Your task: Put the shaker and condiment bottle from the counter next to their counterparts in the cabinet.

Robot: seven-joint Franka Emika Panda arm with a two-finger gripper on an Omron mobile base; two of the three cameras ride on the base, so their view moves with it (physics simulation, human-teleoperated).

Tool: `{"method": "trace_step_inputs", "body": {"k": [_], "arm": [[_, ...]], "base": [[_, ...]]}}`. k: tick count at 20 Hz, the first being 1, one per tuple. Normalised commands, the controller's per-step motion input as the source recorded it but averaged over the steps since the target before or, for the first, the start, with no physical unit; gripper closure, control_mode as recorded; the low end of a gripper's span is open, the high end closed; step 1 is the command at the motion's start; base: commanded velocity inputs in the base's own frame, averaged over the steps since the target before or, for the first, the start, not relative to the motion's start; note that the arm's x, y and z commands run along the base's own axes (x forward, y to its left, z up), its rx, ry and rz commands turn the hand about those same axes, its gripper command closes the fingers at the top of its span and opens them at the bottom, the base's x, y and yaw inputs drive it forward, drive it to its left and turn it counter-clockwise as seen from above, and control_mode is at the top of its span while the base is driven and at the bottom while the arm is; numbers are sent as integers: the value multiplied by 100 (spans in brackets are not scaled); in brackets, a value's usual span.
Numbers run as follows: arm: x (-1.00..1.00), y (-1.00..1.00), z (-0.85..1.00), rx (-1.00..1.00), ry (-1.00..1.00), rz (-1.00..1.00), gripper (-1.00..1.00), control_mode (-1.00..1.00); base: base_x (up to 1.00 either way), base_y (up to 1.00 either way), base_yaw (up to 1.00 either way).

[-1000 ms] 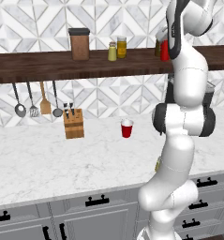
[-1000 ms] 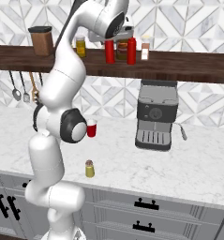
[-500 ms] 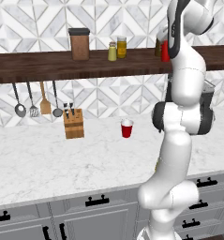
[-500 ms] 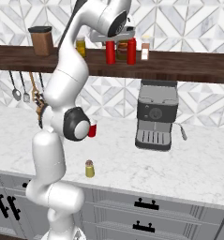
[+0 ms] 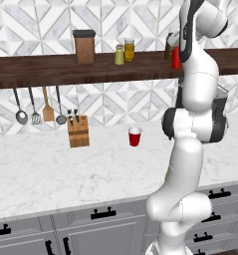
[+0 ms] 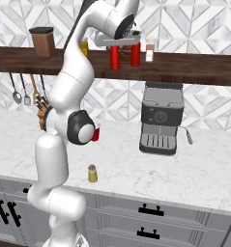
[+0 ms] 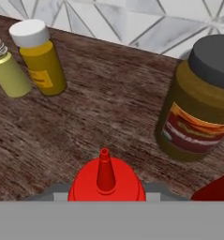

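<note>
My gripper (image 6: 116, 47) is shut on the condiment bottle (image 6: 115, 59), a slim red squeeze bottle held upright at the dark wooden cabinet shelf (image 6: 199, 70). Its matching red bottle (image 6: 135, 54) stands just to the right. In the hand view the held bottle's nozzle (image 7: 104, 174) points up at me, with the second red bottle (image 7: 217, 190) at the lower right. The counterpart shaker (image 7: 6, 71) stands further along the shelf beside a yellow white-capped bottle (image 7: 41, 58). The other yellow-green shaker (image 6: 92, 173) stands on the marble counter (image 6: 184, 176) near its front edge.
A brown dark-lidded jar (image 7: 202, 105) stands close beside the held bottle. A brown canister (image 5: 84, 46) is on the shelf's left. A coffee machine (image 6: 160, 118), red cup (image 5: 134, 136), knife block (image 5: 78, 132) and hanging utensils (image 5: 41, 104) line the wall.
The gripper and the red bottle have sunk slightly toward the shelf; nothing else has moved.
</note>
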Motion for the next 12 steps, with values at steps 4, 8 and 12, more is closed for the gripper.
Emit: {"method": "trace_step_inputs", "body": {"k": [4, 8, 12], "arm": [[0, 0, -26, 0, 0, 0, 100, -100], [0, 0, -6, 0, -1, 0, 100, -100], [0, 0, -2, 0, -3, 0, 100, -100]], "base": [[0, 0, 0], [0, 0, 0], [0, 0, 0]]}}
